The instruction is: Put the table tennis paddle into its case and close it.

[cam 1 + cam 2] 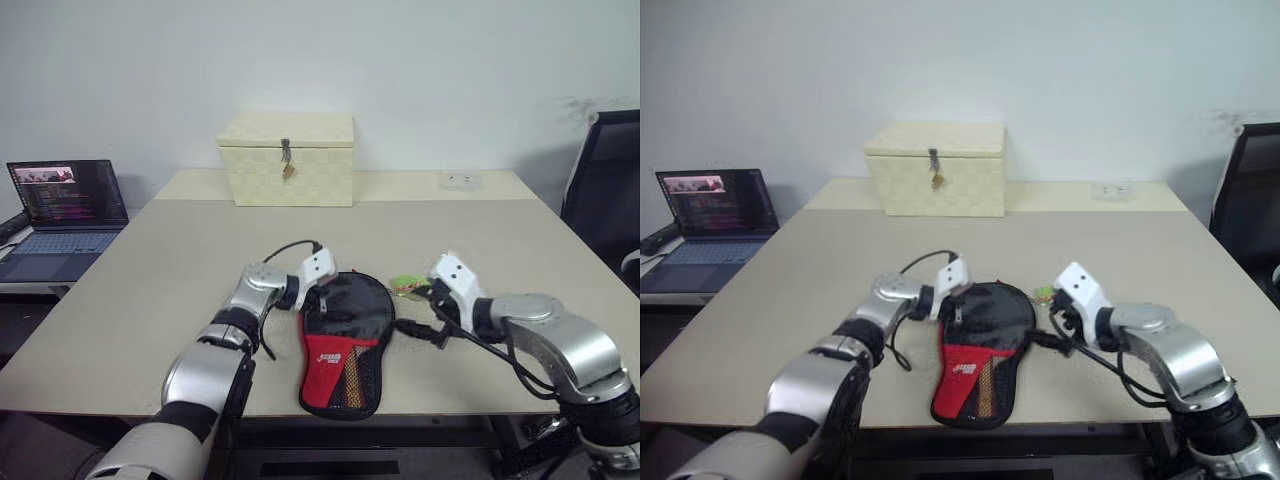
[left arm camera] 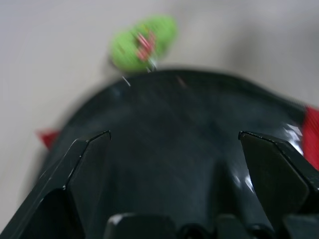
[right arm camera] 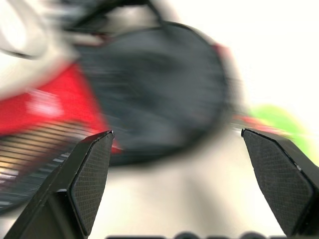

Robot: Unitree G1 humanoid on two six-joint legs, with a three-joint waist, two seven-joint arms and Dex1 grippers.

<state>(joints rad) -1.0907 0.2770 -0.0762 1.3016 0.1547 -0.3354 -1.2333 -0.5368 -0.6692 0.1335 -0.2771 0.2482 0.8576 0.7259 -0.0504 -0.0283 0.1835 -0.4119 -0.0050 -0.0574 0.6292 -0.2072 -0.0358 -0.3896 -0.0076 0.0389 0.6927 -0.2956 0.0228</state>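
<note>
Pincers: left (image 2: 174,142) & right (image 3: 177,142) both wide apart (nothing gripped), flanking case (image 1: 345,340).

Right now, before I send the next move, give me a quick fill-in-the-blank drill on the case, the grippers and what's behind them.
1. The case lies flat on the table between the two ____.
2. The left gripper and the right gripper both have their fingers ____.
3. The handle section of the case is ____ in colour.
4. Behind the case, at the table's far edge, stands a cream ____ with a latch.

Missing words: grippers; open; red; box
</note>
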